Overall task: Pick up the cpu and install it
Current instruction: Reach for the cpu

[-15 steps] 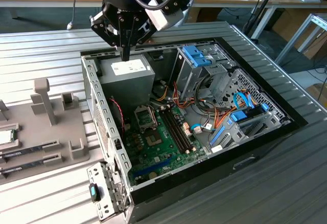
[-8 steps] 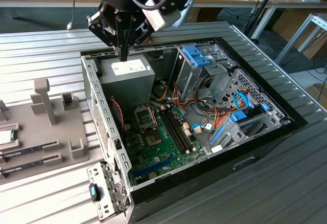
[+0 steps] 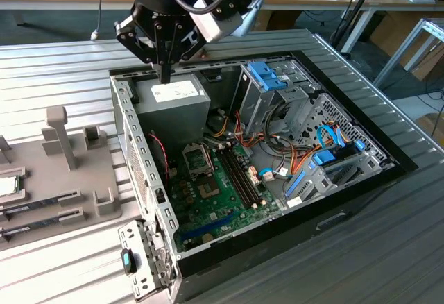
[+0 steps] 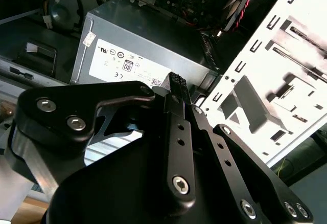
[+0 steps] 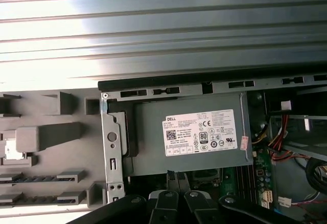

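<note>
The cpu [image 3: 7, 186] lies flat in a pocket of the grey fixture tray [image 3: 62, 179] at the exterior view's far left, a silver square with a green rim, partly cut off by the frame edge. My gripper [image 3: 165, 76] hangs well to its right, over the back wall of the open computer case [image 3: 132, 144], just above the grey power-supply box [image 3: 173, 103]. Both wrist views show the two black fingers pressed together, with the gripper [image 4: 176, 79] [image 5: 177, 175] holding nothing over the box's label. The open socket frame [image 3: 196, 158] sits on the green motherboard [image 3: 215, 193].
Two memory sticks [image 3: 35, 207] lie in slots on the tray below the cpu, and grey posts [image 3: 59, 134] stand up from it. Inside the case are blue drive cages [image 3: 267, 75], orange and blue cables [image 3: 277, 165] and empty memory slots [image 3: 239, 172]. Ribbed metal tabletop [image 3: 69, 68] surrounds everything.
</note>
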You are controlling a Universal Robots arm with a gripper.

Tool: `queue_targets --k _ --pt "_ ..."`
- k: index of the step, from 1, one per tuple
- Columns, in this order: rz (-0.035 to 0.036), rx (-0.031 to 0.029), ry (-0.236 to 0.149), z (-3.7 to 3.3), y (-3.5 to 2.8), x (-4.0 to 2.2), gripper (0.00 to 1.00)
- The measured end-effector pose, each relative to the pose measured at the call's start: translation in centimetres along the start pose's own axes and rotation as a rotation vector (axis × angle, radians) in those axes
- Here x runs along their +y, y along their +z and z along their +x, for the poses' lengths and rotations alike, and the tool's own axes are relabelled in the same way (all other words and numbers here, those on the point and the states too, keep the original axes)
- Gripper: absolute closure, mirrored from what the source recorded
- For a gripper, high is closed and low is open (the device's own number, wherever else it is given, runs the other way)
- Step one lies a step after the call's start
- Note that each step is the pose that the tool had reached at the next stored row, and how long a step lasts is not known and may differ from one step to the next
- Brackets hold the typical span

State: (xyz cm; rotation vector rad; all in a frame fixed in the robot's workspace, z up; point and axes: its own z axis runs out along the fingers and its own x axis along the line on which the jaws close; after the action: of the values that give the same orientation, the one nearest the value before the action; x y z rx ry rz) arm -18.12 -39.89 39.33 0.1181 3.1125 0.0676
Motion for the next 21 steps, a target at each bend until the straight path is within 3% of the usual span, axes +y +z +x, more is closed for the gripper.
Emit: queue_targets --k 21 --pt "0.0 0.0 0.0 1.08 -0.03 -0.08 0.89"
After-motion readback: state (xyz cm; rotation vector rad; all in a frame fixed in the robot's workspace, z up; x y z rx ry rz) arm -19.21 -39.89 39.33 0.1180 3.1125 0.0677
